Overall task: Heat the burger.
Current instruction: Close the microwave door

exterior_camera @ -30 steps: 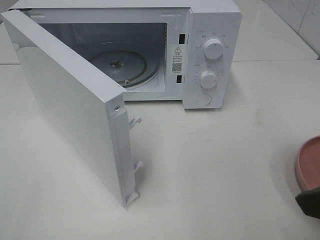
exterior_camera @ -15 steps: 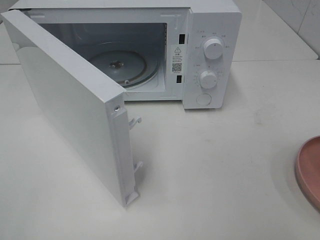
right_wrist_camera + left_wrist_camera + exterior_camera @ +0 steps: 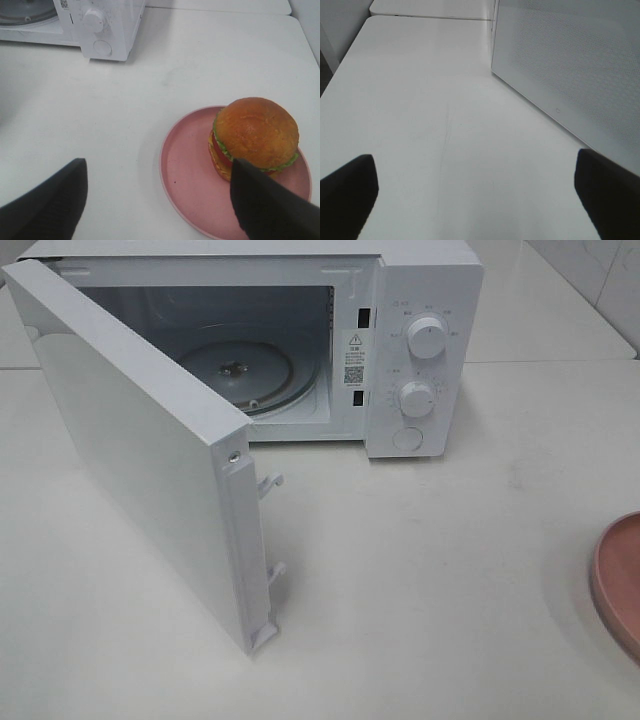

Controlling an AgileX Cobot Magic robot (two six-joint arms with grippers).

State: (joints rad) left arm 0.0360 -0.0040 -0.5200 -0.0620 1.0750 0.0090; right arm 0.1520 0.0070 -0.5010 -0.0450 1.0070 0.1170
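Two grippers show only in their own wrist views. The right gripper (image 3: 160, 200) hangs with its dark fingers spread wide and nothing between them, above the white table (image 3: 150, 90). Beyond it, the burger (image 3: 254, 137) sits on the pink plate (image 3: 190, 180), toward the plate's far right side in that frame, untouched by either finger. The left gripper (image 3: 475, 200) is likewise released, its two dark fingertips at the lower corners of the frame, with the perforated white face of the microwave door (image 3: 570, 65) at the upper right.

From the high camera, the microwave (image 3: 425, 350) stands at the upper middle with its door (image 3: 140, 450) swung wide toward the lower left, the glass turntable (image 3: 235, 370) bare inside. Only the plate's edge (image 3: 618, 585) shows at the right border; the burger is out of that frame.
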